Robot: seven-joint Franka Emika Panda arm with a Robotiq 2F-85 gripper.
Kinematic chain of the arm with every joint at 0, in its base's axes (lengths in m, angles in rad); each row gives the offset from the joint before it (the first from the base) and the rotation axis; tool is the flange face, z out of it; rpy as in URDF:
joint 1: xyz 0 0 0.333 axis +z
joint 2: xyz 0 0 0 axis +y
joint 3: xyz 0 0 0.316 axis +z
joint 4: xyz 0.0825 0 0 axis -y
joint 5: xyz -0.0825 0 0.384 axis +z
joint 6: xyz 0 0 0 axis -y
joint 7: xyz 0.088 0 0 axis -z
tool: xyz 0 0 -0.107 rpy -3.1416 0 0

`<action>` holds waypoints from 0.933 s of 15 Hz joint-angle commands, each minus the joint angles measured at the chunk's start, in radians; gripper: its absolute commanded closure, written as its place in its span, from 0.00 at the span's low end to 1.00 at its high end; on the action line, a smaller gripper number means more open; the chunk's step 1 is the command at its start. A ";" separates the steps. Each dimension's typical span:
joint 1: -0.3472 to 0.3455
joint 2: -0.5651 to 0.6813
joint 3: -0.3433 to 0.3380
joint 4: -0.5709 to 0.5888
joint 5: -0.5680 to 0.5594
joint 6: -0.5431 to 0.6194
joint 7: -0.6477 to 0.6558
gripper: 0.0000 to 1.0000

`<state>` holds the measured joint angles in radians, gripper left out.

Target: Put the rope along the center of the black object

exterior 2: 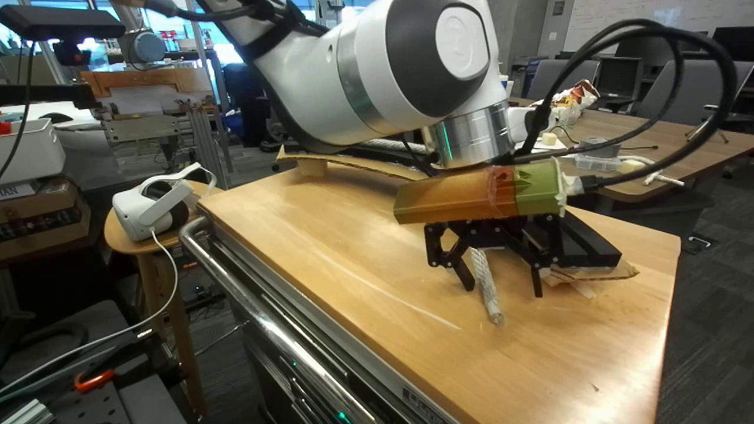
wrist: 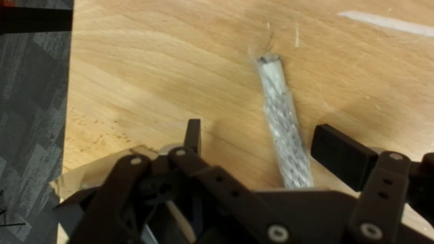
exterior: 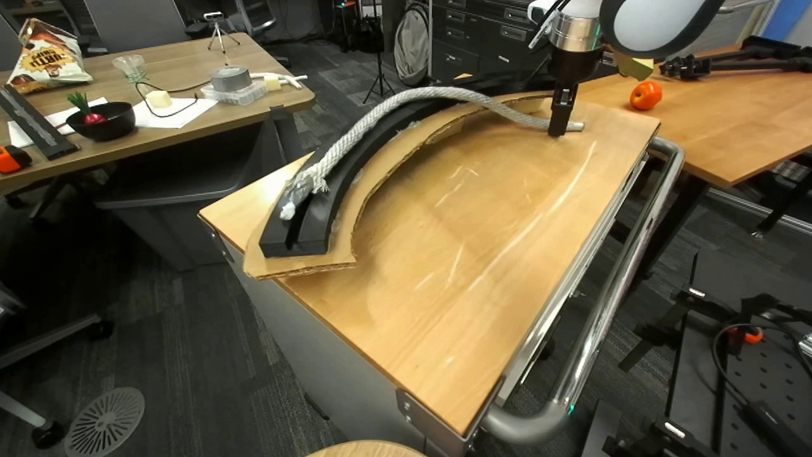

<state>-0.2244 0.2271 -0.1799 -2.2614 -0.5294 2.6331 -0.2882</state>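
Pale grey-white braided rope, one length, spans the light wooden tabletop in an exterior view: one frayed end at its 10 o'clock, over the one long matte-black curved strip with a single groove, one blunt end at its 2 o'clock, off the strip. One brown corrugated cardboard sheet lies beneath the strip. One black two-fingered claw stands released, its two fingers spread, the rope between them near the blunt end.
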 commanded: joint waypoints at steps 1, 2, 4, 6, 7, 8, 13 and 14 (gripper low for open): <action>-0.051 0.034 0.039 0.022 0.200 0.027 -0.216 0.15; -0.060 0.037 0.046 0.026 0.245 0.020 -0.259 0.16; -0.076 0.036 0.058 0.030 0.318 0.009 -0.333 0.19; -0.080 0.022 0.060 0.022 0.354 0.008 -0.377 0.29; -0.077 0.011 0.056 0.014 0.355 0.011 -0.388 0.45; -0.071 -0.004 0.052 0.007 0.347 0.012 -0.395 0.51; -0.019 -0.093 0.023 -0.043 0.209 0.045 -0.347 0.91; -0.009 -0.114 0.018 -0.057 0.171 0.058 -0.334 0.99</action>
<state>-0.2670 0.1923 -0.1409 -2.2635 -0.2761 2.6485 -0.6476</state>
